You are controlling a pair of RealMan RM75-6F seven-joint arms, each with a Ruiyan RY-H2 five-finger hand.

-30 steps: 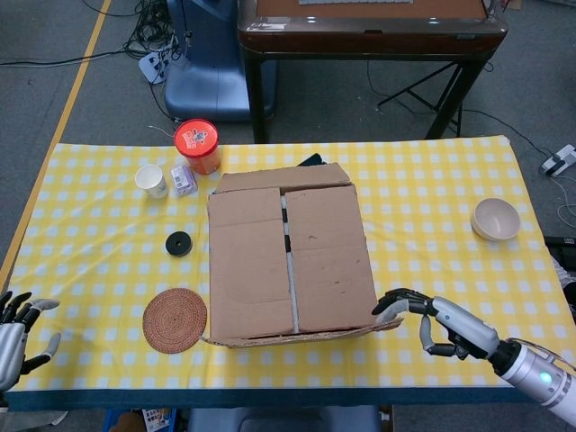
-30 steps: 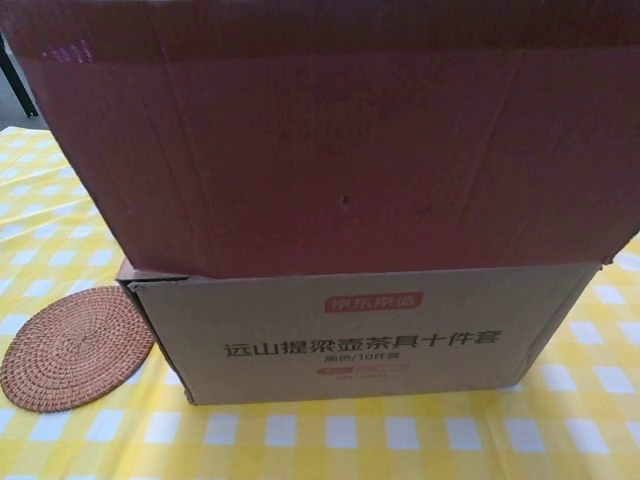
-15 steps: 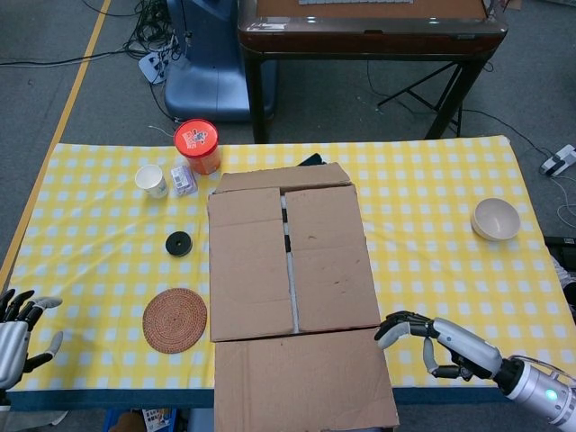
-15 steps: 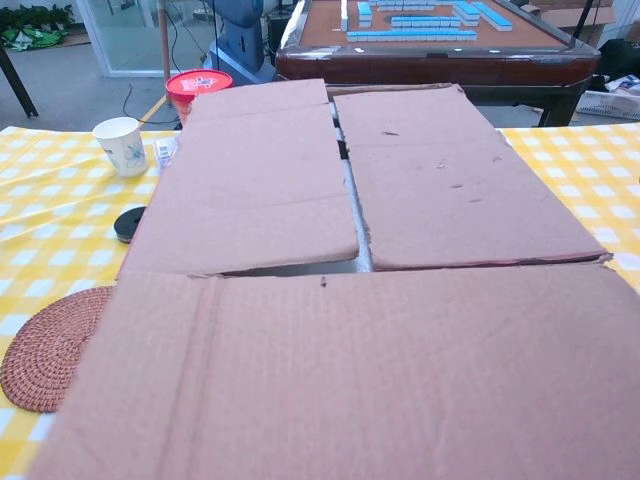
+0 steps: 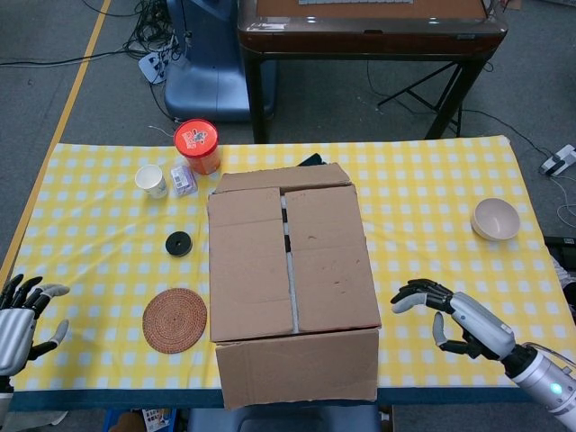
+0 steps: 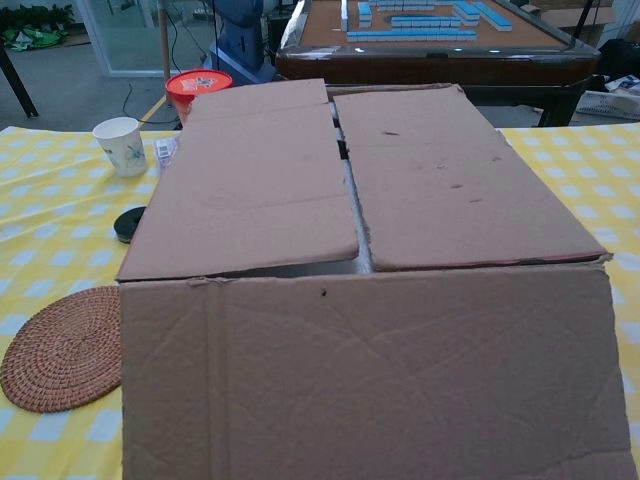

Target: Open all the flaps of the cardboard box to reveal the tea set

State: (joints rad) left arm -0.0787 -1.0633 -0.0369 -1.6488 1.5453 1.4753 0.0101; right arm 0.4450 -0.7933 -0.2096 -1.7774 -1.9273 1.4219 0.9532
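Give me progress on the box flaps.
Done: near flap of the brown cardboard box hangs down the front. In hand: nothing; right hand and left hand hold nothing, both off the box. Left: two top flaps lie flat; tea set hidden.

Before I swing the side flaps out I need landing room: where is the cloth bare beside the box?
Right of the cardboard box, bare cloth runs to the bowl, with the right robot hand at its near edge. Left is crowded: woven coaster, black disc, paper cup, red tub.
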